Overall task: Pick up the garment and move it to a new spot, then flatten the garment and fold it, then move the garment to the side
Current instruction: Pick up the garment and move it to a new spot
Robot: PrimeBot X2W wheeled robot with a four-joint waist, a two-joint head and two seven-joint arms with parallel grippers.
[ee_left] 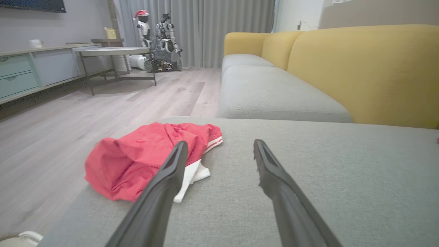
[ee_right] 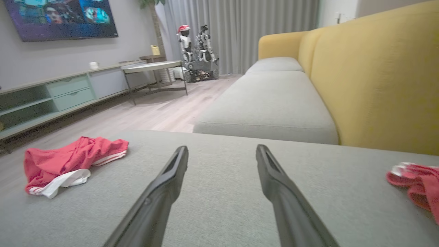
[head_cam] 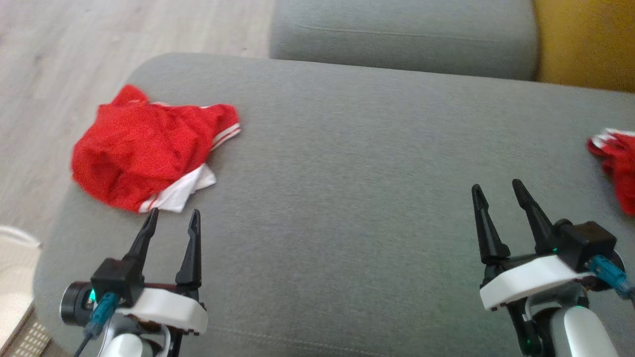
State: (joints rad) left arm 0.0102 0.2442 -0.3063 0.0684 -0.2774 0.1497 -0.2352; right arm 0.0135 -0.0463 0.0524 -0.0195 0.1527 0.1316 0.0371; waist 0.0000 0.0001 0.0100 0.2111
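A crumpled red garment [head_cam: 144, 153] with white trim lies in a heap at the left end of the grey cushion [head_cam: 347, 198]. It also appears in the left wrist view as the garment [ee_left: 144, 157] and in the right wrist view as the garment [ee_right: 68, 161]. My left gripper [head_cam: 173, 215] hovers just in front of it, open and holding nothing, its fingers apart [ee_left: 219, 147]. My right gripper [head_cam: 496, 191] is open over bare cushion at the right, with nothing between its fingers [ee_right: 223, 152].
A second red cloth [head_cam: 615, 163] lies at the cushion's right edge. Behind stands a yellow sofa back [ee_left: 360, 68] and another grey seat [head_cam: 402, 34]. Wooden floor [head_cam: 74, 59] lies to the left, with a round table [ee_left: 113, 51] and another robot [ee_left: 157, 44] farther off.
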